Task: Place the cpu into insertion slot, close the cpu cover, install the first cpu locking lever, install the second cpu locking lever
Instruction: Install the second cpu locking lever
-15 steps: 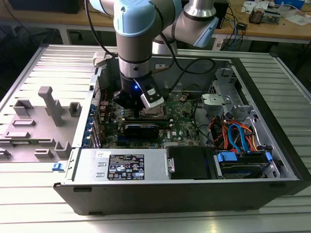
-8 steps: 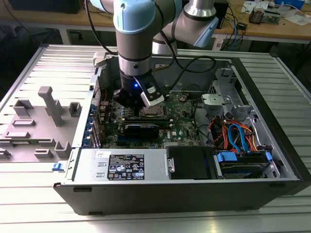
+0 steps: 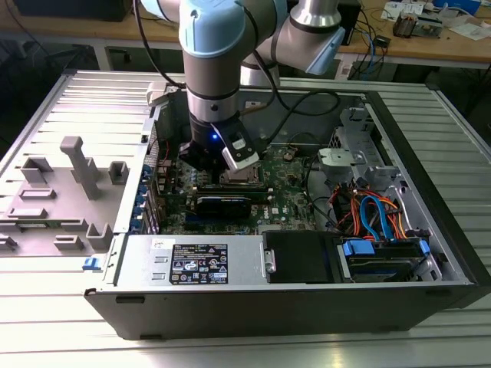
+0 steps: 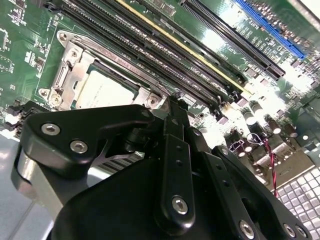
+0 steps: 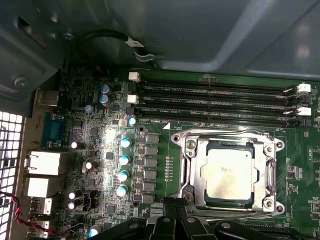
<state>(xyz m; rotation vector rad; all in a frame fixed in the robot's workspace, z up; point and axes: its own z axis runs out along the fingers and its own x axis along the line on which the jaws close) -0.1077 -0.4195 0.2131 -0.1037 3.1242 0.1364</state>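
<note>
In the second wrist view the black gripper (image 4: 172, 107) is filling the near part of the picture, and its tip is hanging just above the green motherboard (image 4: 30, 45); whether the jaws are released or clenched I cannot tell, and nothing is seen held between them. Just beyond the tip, at about 10 o'clock from it, the cpu (image 4: 102, 92) is lying flat inside the insertion slot (image 4: 62, 75), with its silvery top facing up. In the first wrist view the cpu (image 5: 230, 175) is sitting square in the slot, and the cpu cover (image 5: 192, 167) is lying down around it as a thin metal frame, the chip showing through its window. At 12 o'clock from the socket in this view the long memory slots (image 5: 215, 100) are running side by side, and at 9 o'clock a column of small capacitors (image 5: 124, 160) is standing on the board. In the exterior view the arm (image 3: 211, 69) is reaching down into the open computer case (image 3: 291, 307), and the gripper (image 3: 219, 157) is hanging close over the socket area. Farther back, a wooden workbench (image 3: 430, 46) is standing behind the case.
</note>
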